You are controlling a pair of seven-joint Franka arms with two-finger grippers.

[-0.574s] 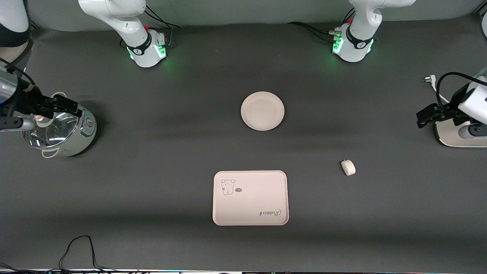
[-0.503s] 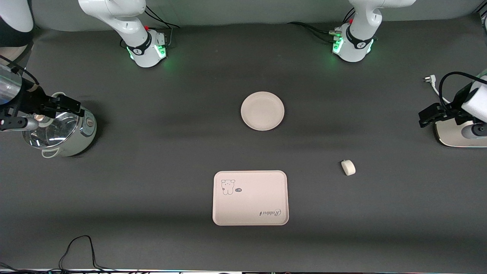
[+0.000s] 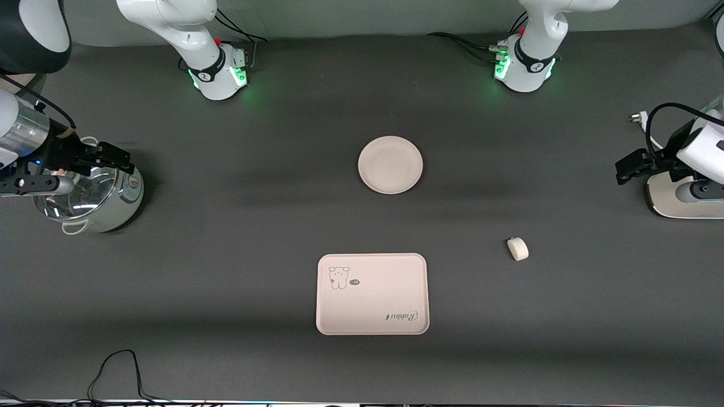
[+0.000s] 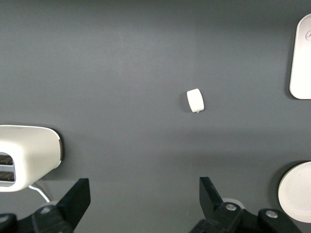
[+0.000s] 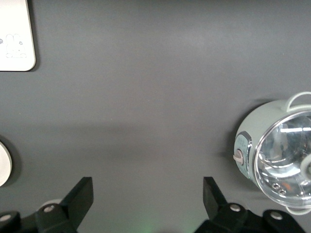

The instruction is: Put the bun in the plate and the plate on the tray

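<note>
The small off-white bun lies on the dark table, toward the left arm's end from the tray; it also shows in the left wrist view. The round cream plate sits mid-table, empty, and its edge shows in both wrist views. The rectangular tray with the animal drawing lies nearer the front camera than the plate, empty. My left gripper is open and empty over the table beside a white appliance. My right gripper is open and empty over the rim of a pot.
A pale green pot with a glass lid stands at the right arm's end. A white appliance with a cord and plug stands at the left arm's end. A black cable lies near the front edge.
My right gripper has shifted a little toward the table's middle over the pot. My left gripper has shifted slightly toward the middle. Bun, plate and tray have not moved.
</note>
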